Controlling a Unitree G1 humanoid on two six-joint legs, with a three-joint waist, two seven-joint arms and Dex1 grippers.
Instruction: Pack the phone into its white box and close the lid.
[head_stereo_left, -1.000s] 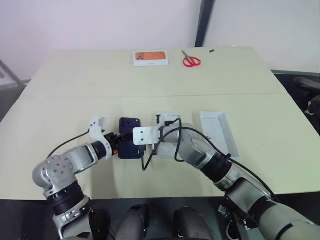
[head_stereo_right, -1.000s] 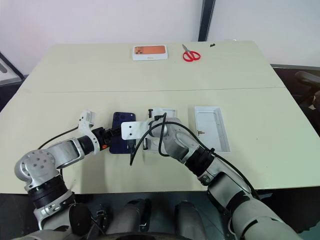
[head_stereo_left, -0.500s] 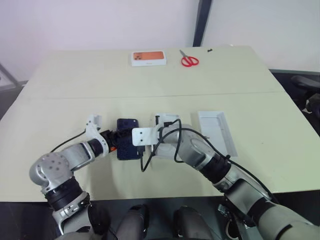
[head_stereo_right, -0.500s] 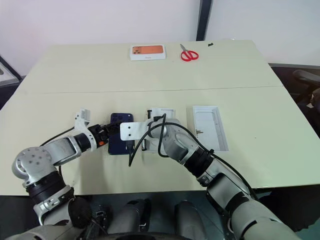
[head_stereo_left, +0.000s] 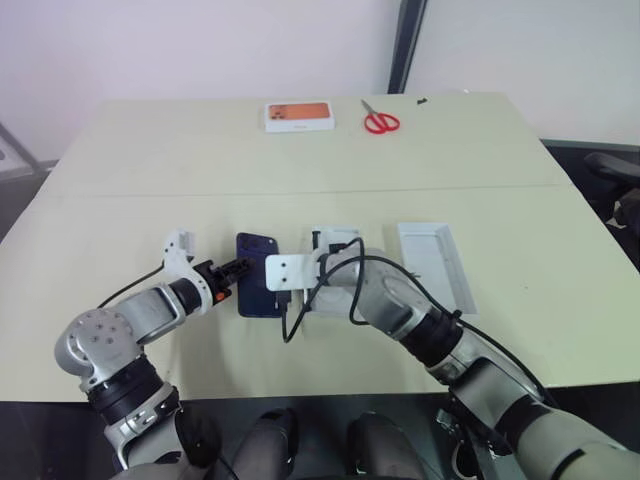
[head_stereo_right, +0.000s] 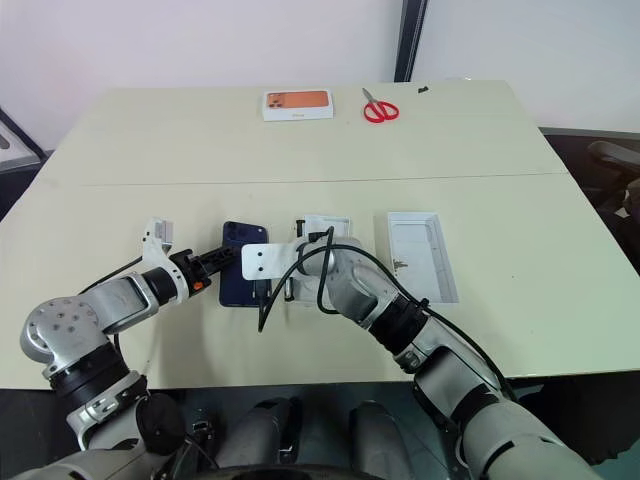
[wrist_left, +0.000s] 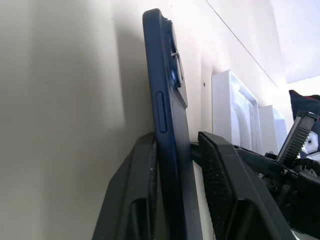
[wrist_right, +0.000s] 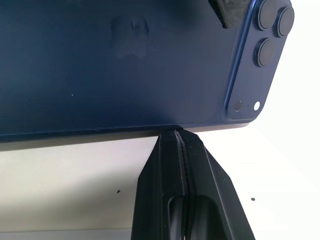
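Observation:
The dark navy phone (head_stereo_left: 256, 290) lies back up near the table's front, its camera cluster at the far corner. My left gripper (head_stereo_left: 237, 271) has come in from the left. In the left wrist view its fingers (wrist_left: 218, 172) sit on either side of the phone's (wrist_left: 167, 115) thin left edge, not yet shut on it. My right gripper (wrist_right: 177, 134) is shut and empty, its tips against the phone's (wrist_right: 125, 65) right edge. A shallow white tray (head_stereo_left: 336, 238) lies just right of the phone, half under my right arm. A second one (head_stereo_left: 437, 262) lies further right, open side up. I cannot tell which is the white box and which the lid.
At the table's (head_stereo_left: 150, 160) far edge lie a white box printed with an orange phone (head_stereo_left: 300, 116) and red-handled scissors (head_stereo_left: 381, 122). A black cable (head_stereo_left: 300, 310) loops off my right wrist next to the phone.
My left gripper's fingers were wide open at the phone's left side and are now closing around its edge. The right arm and the trays have stayed put.

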